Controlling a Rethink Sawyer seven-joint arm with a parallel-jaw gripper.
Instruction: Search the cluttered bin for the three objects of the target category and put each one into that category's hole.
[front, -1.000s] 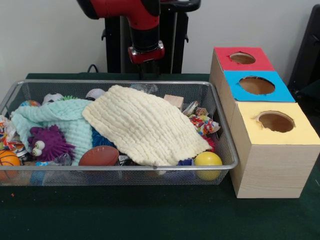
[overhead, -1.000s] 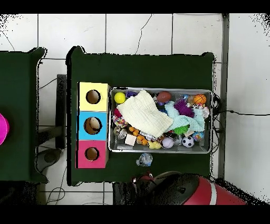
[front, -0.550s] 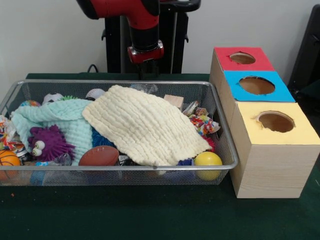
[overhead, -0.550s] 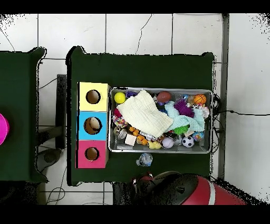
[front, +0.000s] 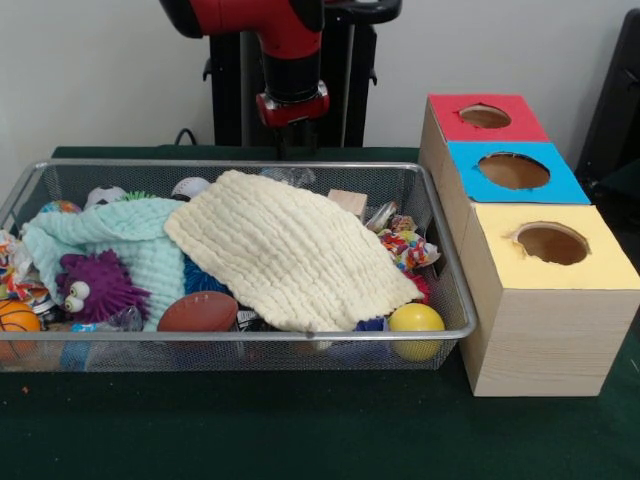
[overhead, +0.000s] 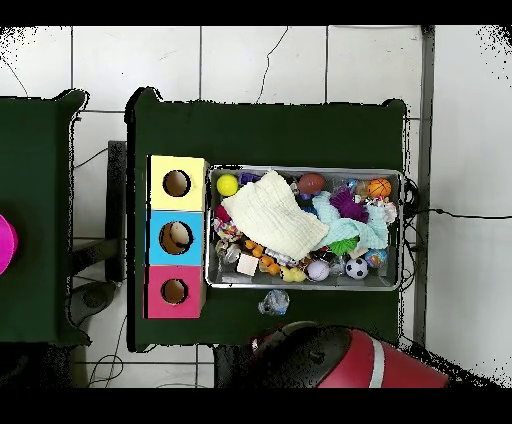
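Note:
A wire mesh bin (front: 240, 336) (overhead: 404, 230) is full of toys. A cream cloth (front: 290, 250) (overhead: 272, 215) and a mint cloth (front: 130, 235) (overhead: 365, 232) cover much of them. Showing around the cloths are a purple spiky toy (front: 95, 285), a brown football (front: 197, 312), a yellow ball (front: 416, 322) (overhead: 227, 185), a basketball (front: 15, 320) and a soccer ball (overhead: 356, 268). My gripper (front: 290, 140) (overhead: 274, 301) hangs just outside the bin's robot-side wall, above the table, dark against the pedestal. It touches nothing.
Beside the bin stands a wooden box with a red hole (front: 485, 116) (overhead: 174, 291), a blue hole (front: 513, 170) (overhead: 176, 237) and a yellow hole (front: 552, 243) (overhead: 177, 183). A second green table (overhead: 35, 215) with a pink thing (overhead: 5, 243) stands apart.
The gripper has stayed in place by the bin's robot-side edge. Nothing in the bin has moved.

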